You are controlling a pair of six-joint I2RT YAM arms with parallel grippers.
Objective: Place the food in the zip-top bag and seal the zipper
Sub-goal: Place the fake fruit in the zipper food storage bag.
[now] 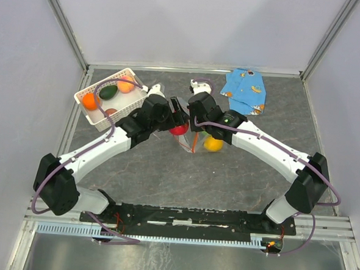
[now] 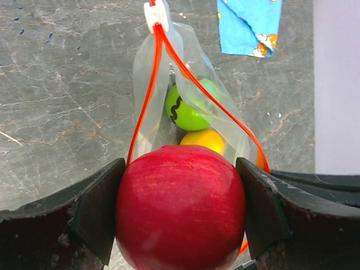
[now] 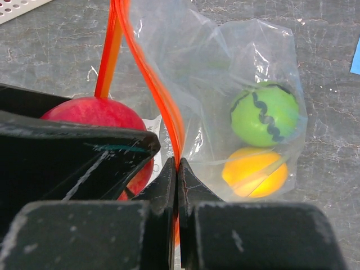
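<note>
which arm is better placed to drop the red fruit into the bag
Left. The left pincer grips the red fruit at the open mouth of the bag; the right pincer is shut on the zipper strip.

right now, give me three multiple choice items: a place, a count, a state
1. Where is the red fruit? A) in the left gripper B) at the bottom of the zip-top bag C) in the right gripper
2. How many fruits lie inside the zip-top bag? A) none B) four C) two
3. The right gripper is: A) open B) shut on the zipper C) shut on a fruit
Key: 1 A, clamped on both sides; 2 C, the green striped fruit and the yellow fruit; 3 B, it pinches the red-orange strip.
</note>
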